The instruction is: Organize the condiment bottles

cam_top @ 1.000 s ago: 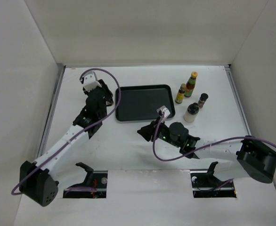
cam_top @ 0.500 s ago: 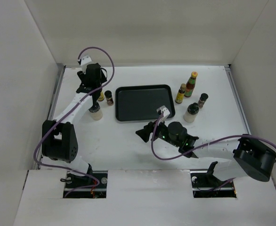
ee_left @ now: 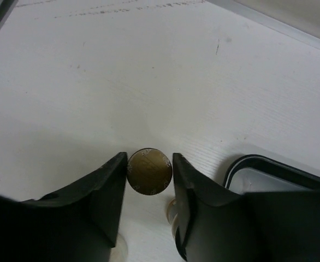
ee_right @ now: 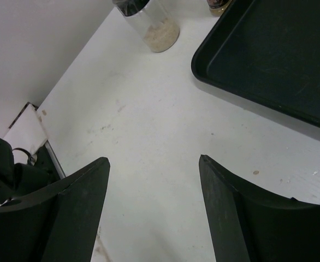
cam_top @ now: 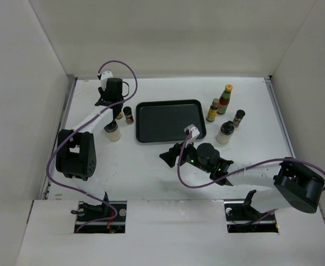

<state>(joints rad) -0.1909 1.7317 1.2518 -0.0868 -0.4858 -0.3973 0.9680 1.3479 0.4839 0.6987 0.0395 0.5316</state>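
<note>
The left arm reaches far along the table's [cam_top: 151, 177] left side, its left gripper [ee_left: 149, 160] pinching the tan cap of 1 yellow-labelled bottle [ee_left: 149, 172], left of the tray [cam_top: 171, 121]. The right arm lies folded low near the tray's front edge, right gripper [ee_right: 153, 160] spread, empty.

1. Left cluster, all upright: tan-capped bottle [ee_left: 149, 171], dark jar [cam_top: 128, 114], and white bottle [cam_top: 112, 132] nearest.
2. Right cluster, all upright: yellow bottle [cam_top: 212, 110], red bottle [cam_top: 224, 98] just behind it, second dark jar [cam_top: 238, 118], second white bottle [cam_top: 225, 133].
</note>
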